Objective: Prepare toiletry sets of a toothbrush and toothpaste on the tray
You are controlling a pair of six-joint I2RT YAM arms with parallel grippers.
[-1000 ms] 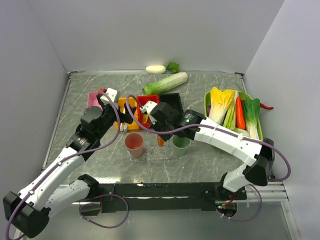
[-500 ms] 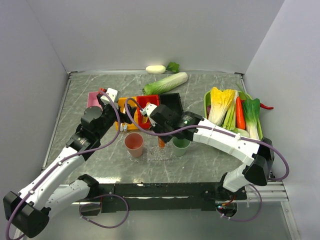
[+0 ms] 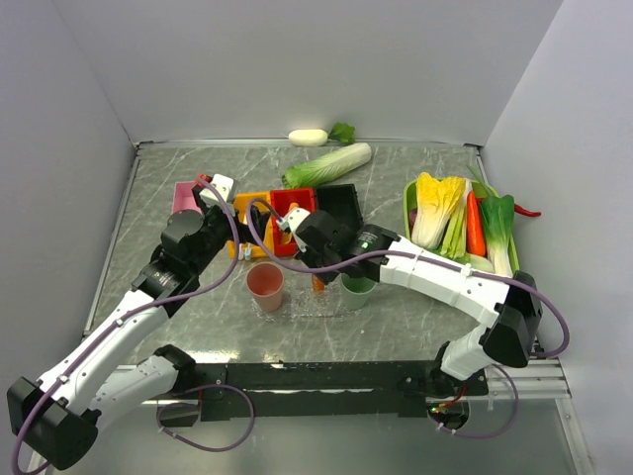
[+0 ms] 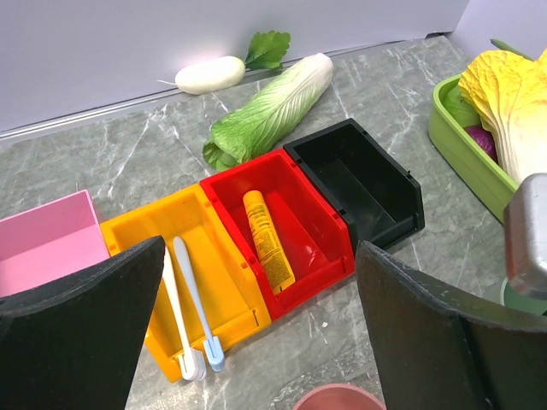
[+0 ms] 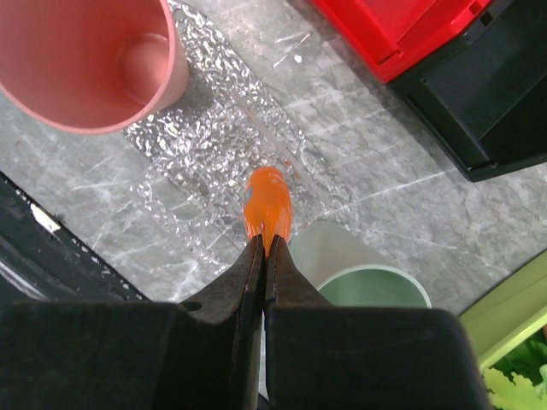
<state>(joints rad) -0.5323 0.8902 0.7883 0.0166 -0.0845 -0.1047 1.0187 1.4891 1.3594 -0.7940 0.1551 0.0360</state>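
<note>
The right gripper [image 5: 263, 249] is pinching its jaws tight on the upper end of an orange toothpaste tube [image 5: 267, 205]. The tube is hanging down over the clear speckled tray [image 5: 201, 141], but I cannot tell whether its lower end is touching. The tray is lying toward the near edge of the table [image 3: 198, 317], about midway along it. It is being hemmed in by a pink cup [image 5: 85, 60] at its left end and a green cup [image 5: 367, 278] just beside the tube, so the room there is looking tight. A bare strip of marble is running between the tray and the row of bins. The left gripper [image 4: 259, 250] is hanging wide open over that row, holding nothing. A white and a light-blue toothbrush are lying side by side in the yellow bin [image 4: 226, 282], heads at its near lip. A yellow toothpaste tube [image 4: 267, 239] is lying in the red bin [image 4: 316, 231], with the black bin [image 4: 359, 184] touching on the right and the yellow bin on the left. A napa cabbage [image 4: 269, 111] and a white radish [image 4: 209, 74] are lying toward the far edge.
</note>
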